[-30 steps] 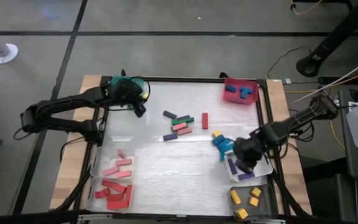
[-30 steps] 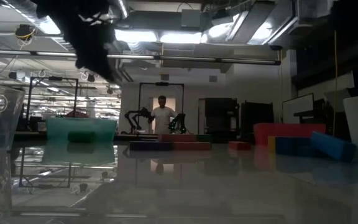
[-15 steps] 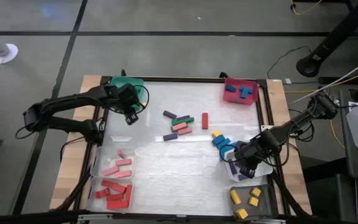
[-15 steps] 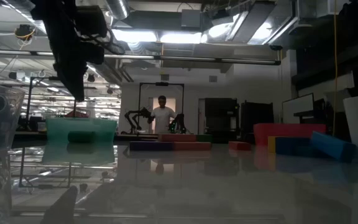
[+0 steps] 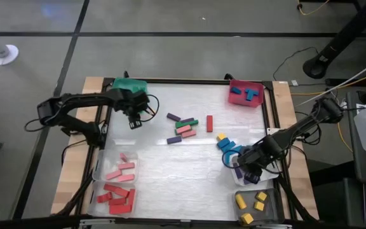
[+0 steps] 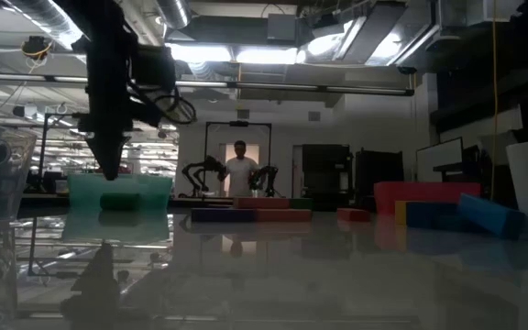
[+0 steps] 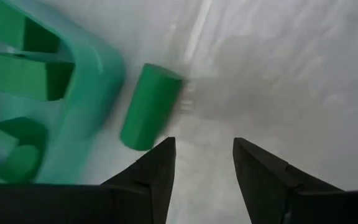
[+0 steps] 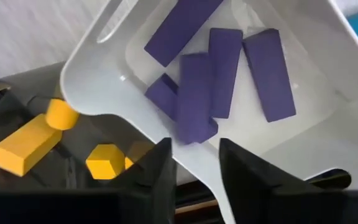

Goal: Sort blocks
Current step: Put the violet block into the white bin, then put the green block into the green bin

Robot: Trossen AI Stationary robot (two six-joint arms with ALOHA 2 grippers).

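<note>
My left gripper [image 7: 202,149] stands open, pointing down beside the green bin [image 5: 129,86] at the far left. It hangs a little above the table and holds nothing. A green cylinder block [image 7: 149,107] lies on its side against the bin's wall, just beyond the fingertips. My right gripper [image 8: 194,149] hangs open over the clear bin [image 8: 98,74] at the near right. Several purple blocks [image 8: 194,99] lie in that bin, and nothing is between the fingers. Loose blocks [image 5: 187,123] in purple, green, pink and red lie mid-table.
Yellow [image 5: 221,136] and blue blocks [image 5: 226,146] lie next to the clear bin. A red bin [image 5: 246,94] holds blue blocks at the far right. A grey bin [image 5: 253,202] holds yellow ones, and near-left bins hold pink [image 5: 119,170] and red blocks [image 5: 116,197]. A person [image 6: 239,170] stands far behind.
My left gripper has come down from beside the green bin toward the table and has tipped over until its fingers point down.
</note>
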